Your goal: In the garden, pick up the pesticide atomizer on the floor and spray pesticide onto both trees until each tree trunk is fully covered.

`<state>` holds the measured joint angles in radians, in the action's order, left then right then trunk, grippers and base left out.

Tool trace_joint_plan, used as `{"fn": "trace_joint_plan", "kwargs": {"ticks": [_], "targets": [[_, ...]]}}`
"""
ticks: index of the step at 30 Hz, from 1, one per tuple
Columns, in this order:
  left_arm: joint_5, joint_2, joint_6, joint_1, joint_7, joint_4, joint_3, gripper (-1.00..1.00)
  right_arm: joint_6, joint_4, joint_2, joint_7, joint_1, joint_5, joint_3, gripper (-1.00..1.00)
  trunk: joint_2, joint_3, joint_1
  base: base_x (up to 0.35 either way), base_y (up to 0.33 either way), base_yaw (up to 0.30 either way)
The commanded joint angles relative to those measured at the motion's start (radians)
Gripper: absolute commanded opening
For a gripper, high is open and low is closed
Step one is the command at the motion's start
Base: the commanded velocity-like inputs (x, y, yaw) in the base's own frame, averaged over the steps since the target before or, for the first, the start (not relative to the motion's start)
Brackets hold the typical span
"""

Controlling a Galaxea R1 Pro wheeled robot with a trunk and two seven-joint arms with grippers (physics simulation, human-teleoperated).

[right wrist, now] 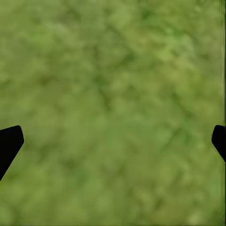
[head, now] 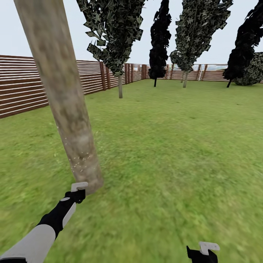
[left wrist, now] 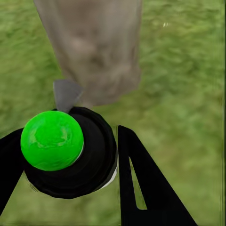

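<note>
Left gripper [left wrist: 70,188] clamped on the pesticide atomizer [left wrist: 66,148], bottle seated between the black fingers [left wrist: 146,188] with its green spot uppermost in the left wrist view and the pale grey spray head [head: 79,186] aimed at the foot of the near tree trunk [head: 64,98], just beside it. Pickup judged complete. Faint pale specks visible low on that trunk, possibly spray; coverage not confirmable, upper trunk appearing bare and mottled. Second thick-trunked tree not identifiable among the far thin-stemmed trees [head: 117,40] along the wooden fence [head: 22,87]. Right gripper [right wrist: 113,141] spread wide, empty, hovering over bare grass floor [right wrist: 113,70]. Remaining, by estimate: most of the spraying on this trunk, then the other tree.
</note>
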<state>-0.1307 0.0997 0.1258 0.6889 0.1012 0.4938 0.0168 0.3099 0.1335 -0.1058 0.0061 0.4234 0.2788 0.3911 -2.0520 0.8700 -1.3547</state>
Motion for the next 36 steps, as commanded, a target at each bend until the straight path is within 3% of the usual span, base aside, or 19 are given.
{"fn": "trace_joint_plan", "kwargs": {"ticks": [1, 5, 21, 30, 33, 35, 36], "targets": [[0.0, 0.0, 0.0, 0.0, 0.0, 0.0, 0.0, -1.0, 0.0, 0.0, 0.0, 0.0, 0.0, 0.0, 0.0, 1.0, 0.0, 0.0, 0.0, 0.081, -0.268, 0.009], [0.0, 0.0, 0.0, 0.0, 0.0, 0.0, 0.0, -1.0, 0.0, 0.0, 0.0, 0.0, 0.0, 0.0, 0.0, 1.0, 0.0, 0.0, 0.0, 0.081, -0.268, 0.063], [0.001, -0.001, -0.001, 0.0, 0.0, -0.001, -0.001, -1.0, 0.0, 0.0, 0.0, 0.0, 0.0, 0.0, 0.0, 1.0, 0.0, 0.0, 0.0, 0.012, -0.268, 0.272], [0.009, -0.001, -0.001, 0.005, -0.015, 0.014, 0.006, -1.0, 0.0, -0.001, 0.0, -0.001, 0.0, 0.0, 0.0, 1.0, 0.0, 0.0, 0.0, 0.0, -0.029, 0.109], [0.009, -0.031, 0.04, 0.013, -0.014, 0.155, 0.006, -1.0, 0.0, -0.002, 0.0, -0.002, 0.0, 0.0, 0.0, 1.0, 0.0, 0.0, 0.0, 0.0, 0.0, 0.0], [0.01, -0.046, 0.13, 0.013, -0.013, 0.252, 0.006, -1.0, 0.0, -0.002, 0.0, -0.002, 0.0, 0.0, 0.0, 1.0, 0.0, 0.0, 0.0, 0.0, 0.0, 0.0], [0.004, -0.04, 0.176, 0.003, -0.015, 0.361, 0.001, -1.0, 0.0, -0.002, 0.0, -0.001, 0.0, 0.0, 0.0, 1.0, 0.0, 0.0, 0.0, 0.0, 0.0, 0.0]]}}
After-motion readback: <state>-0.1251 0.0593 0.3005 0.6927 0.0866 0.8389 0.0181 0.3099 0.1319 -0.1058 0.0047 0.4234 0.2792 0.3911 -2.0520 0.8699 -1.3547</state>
